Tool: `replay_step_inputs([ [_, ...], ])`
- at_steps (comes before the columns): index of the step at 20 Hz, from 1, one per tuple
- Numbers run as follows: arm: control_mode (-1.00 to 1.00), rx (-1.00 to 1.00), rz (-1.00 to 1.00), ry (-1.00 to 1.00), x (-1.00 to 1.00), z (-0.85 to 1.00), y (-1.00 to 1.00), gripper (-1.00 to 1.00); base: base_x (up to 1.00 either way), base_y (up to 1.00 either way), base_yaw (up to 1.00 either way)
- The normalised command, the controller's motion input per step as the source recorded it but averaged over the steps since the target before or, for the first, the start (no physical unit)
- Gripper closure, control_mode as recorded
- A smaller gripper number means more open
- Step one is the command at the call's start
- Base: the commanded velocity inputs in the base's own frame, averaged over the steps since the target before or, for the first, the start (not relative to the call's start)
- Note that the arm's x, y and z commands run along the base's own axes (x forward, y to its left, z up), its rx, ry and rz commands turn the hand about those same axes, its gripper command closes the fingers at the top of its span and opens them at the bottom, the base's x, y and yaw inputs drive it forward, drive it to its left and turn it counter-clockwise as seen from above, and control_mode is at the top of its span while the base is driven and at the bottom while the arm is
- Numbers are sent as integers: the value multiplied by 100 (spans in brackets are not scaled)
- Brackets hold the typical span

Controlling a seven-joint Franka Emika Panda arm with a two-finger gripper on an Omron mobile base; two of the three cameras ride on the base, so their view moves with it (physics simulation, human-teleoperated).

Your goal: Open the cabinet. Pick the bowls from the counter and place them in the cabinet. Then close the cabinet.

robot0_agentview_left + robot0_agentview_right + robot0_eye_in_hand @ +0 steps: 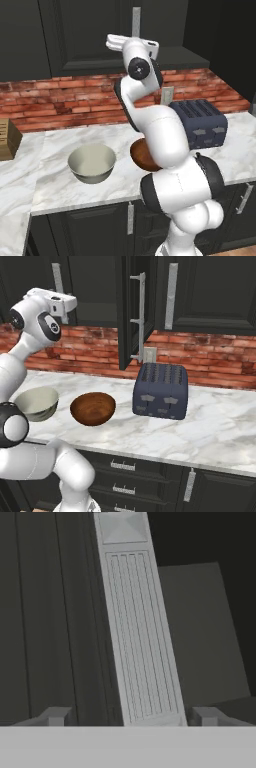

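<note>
The cabinet (95,291) is tall, black and panelled. Its right door (129,311) stands swung out, with a long silver handle (141,316) on its edge. My gripper (131,717) is open, raised in front of the left door. That door's silver bar handle (137,632) runs up between my fingertips (57,716) with a gap on each side. On the white marble counter (220,431) sit the cream-white bowl (92,162) and the reddish-brown wood bowl (93,408), both upright. My arm hides part of the wood bowl (141,156) in the left base view.
A dark blue toaster (161,390) stands on the counter right of the wood bowl, below the open door. A wooden knife block (7,137) sits at the far left. A red brick wall (60,102) backs the counter. Dark drawers (122,466) lie below.
</note>
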Motion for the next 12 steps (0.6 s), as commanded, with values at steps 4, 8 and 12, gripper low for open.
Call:
replay_step_inputs([
  [4,-100,-2,0,3,28,-11,1,100,0,0,0],
  [8,-100,0,0,0,0,0,0,100,0,0,0],
  [12,-100,0,2,0,-21,0,7,100,0,0,0],
])
